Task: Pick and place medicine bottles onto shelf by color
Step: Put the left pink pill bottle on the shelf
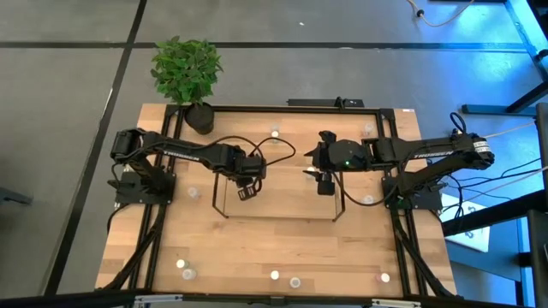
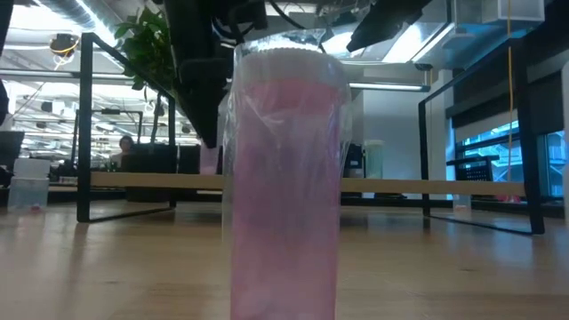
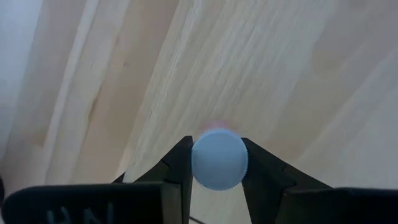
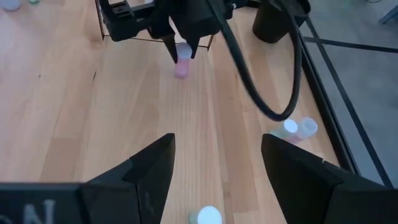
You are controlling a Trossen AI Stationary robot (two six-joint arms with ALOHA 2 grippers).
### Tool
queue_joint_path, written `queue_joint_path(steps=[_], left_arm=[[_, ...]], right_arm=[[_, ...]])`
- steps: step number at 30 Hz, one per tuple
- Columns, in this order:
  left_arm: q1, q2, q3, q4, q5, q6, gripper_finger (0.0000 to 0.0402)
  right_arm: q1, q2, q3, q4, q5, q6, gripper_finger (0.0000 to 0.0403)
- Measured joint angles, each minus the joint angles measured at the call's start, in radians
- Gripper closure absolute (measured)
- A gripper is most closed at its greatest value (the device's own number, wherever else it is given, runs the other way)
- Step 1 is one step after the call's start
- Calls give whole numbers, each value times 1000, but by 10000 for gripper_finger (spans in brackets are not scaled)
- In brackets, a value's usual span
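Clamped in the left gripper's [image 3: 217, 171] jaws: a pink bottle [image 4: 181, 64] with a whitish ribbed cap [image 3: 219, 159], upright, gripped at the top from both sides, over the light wooden board of the shelf [image 1: 278, 201]; cannot tell whether its base touches the board. Set wide apart and holding nothing: the right gripper's [image 4: 217, 171] jaws, hovering over the same board, facing the left gripper across it. Scattered farther out on the counter [image 1: 257, 248]: more small bottles, among them a pair [image 4: 297, 128] close together near the black frame and one white-capped [image 4: 207, 216] just below the right gripper. Very close to the low camera: another pink bottle [image 2: 284, 187], upright. At the counter's far corner: a potted plant [image 1: 187, 73].
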Motion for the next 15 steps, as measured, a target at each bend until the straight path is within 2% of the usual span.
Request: queue_joint_path(steps=[15], left_arm=[[31, 9, 0, -9, -10, -27, 303]], right_arm=[[0, 0, 0, 0, 0, -2, 161]])
